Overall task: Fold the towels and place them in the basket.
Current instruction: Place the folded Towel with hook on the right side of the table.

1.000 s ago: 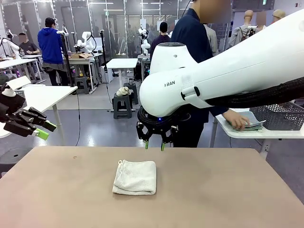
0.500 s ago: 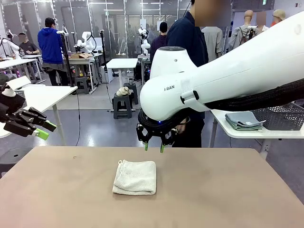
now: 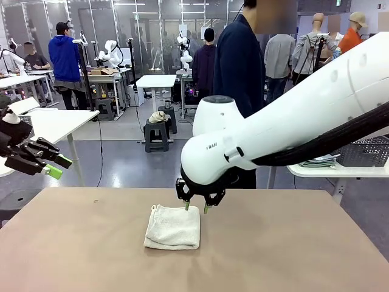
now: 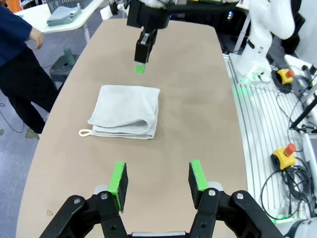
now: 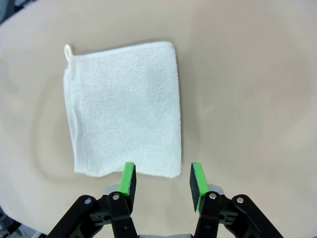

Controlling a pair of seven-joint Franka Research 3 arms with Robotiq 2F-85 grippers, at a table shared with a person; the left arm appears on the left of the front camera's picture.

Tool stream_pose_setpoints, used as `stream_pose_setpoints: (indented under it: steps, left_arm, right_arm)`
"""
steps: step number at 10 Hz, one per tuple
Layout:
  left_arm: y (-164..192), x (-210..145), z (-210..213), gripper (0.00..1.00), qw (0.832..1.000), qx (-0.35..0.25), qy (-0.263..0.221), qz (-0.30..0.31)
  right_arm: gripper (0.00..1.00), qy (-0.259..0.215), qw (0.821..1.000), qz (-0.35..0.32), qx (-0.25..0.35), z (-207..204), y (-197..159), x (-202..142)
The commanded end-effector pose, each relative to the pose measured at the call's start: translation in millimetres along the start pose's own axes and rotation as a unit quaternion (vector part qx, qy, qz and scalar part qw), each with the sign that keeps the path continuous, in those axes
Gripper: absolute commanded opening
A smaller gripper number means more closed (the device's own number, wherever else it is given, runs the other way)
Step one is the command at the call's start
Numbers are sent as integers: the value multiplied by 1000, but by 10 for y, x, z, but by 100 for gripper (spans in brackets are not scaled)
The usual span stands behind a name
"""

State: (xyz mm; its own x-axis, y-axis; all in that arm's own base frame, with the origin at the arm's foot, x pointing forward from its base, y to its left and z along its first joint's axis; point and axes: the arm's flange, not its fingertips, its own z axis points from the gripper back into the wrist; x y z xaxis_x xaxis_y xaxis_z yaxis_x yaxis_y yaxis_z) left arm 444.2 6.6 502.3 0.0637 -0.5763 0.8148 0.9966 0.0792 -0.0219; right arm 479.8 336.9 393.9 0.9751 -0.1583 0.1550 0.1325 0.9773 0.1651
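Cream towel (image 3: 173,227) folded | grey towel stack (image 3: 320,162) half-hidden (right arm (image 3: 292,121))

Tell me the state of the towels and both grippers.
Cream-white towel: folded, flat on the table.
Right gripper: open, empty, over the towel's near right corner.
Left gripper: open, empty, raised at the table's left.
Grey towels: folded, stacked on the side table.

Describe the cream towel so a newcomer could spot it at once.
Start at the brown table; near its middle, under the right pincer, lies the cream towel. It is folded into a rectangle with a small loop at one corner, unlike the grey-blue towels stacked on the white side table.
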Motion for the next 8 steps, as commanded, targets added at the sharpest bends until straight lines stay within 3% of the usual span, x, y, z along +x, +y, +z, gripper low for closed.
stream_pose_setpoints:
  steps: [1, 8]
  left_arm:
    - [-4, 7, 6, 64, 1000, -1, -3, -2]
    - [-4, 7, 6, 64, 1000, -1, -3, -2]
  right_arm:
    - [56, -30, 999, -12, -10, -250, 28, 20]
    - [56, -27, 1000, 1, 6, -711, -100, -3]
